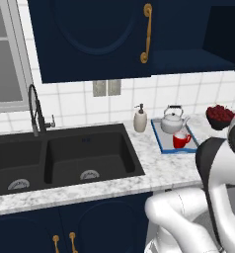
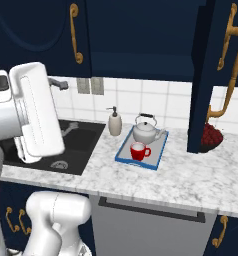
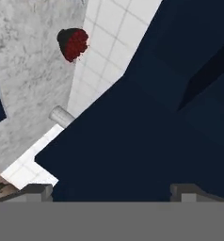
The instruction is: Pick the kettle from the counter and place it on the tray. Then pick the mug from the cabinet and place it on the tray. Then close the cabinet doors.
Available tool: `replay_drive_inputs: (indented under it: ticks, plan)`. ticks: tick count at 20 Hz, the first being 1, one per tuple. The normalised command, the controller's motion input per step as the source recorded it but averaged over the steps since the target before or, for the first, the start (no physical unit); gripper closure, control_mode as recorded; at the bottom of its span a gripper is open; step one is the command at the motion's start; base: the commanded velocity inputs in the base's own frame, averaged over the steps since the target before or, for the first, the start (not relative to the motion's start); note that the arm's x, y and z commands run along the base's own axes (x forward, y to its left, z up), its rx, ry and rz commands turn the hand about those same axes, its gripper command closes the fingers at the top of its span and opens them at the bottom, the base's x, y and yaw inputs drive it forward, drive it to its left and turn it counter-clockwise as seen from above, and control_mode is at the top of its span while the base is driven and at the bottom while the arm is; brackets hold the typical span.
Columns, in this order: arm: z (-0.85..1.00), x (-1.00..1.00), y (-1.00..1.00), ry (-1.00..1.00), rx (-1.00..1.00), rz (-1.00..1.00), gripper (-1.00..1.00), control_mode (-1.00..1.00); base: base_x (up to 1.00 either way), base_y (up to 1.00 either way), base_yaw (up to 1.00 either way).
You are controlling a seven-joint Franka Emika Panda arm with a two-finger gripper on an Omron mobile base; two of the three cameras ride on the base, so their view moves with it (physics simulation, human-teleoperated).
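The silvery kettle (image 1: pixel 173 118) (image 2: pixel 145 131) and the red mug (image 1: pixel 180 141) (image 2: pixel 138 151) both stand on the blue-rimmed tray (image 1: pixel 159 143) (image 2: pixel 133 162) on the marble counter (image 1: pixel 154 168) (image 2: pixel 191 175). The cabinet's left door (image 1: pixel 90 39) is shut. Its right door (image 2: pixel 211 75) stands swung out, with its brass handle (image 2: pixel 228 65) facing the room, and the navy shelf (image 1: pixel 188 60) is bare. In the hand view my gripper (image 3: pixel 114 193) is open with nothing between its fingertips (image 3: pixel 36 190), and faces a navy cabinet surface (image 3: pixel 147 117).
A cream soap dispenser (image 1: pixel 140 118) (image 2: pixel 114 122) stands left of the tray. A dark bowl of red fruit (image 1: pixel 219 116) (image 3: pixel 72 44) sits to its right, partly behind the open door. The black double sink (image 1: pixel 60 158) and faucet (image 1: pixel 35 108) lie left.
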Motion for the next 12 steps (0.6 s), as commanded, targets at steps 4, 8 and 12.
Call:
replay_drive_inputs:
  ticks: [4, 8, 12]
  plan:
    - [0.00, -0.16, -0.76, -0.20, 0.12, -0.12, -1.00, -1.00, 0.00, 0.00, 0.00]
    - [0.00, -0.03, -0.89, -0.08, 0.24, -0.04, -1.00, -1.00, 0.00, 0.00, 0.00]
    - [0.01, -0.08, -0.93, -0.05, 0.36, 0.00, -1.00, -1.00, 0.00, 0.00, 0.00]
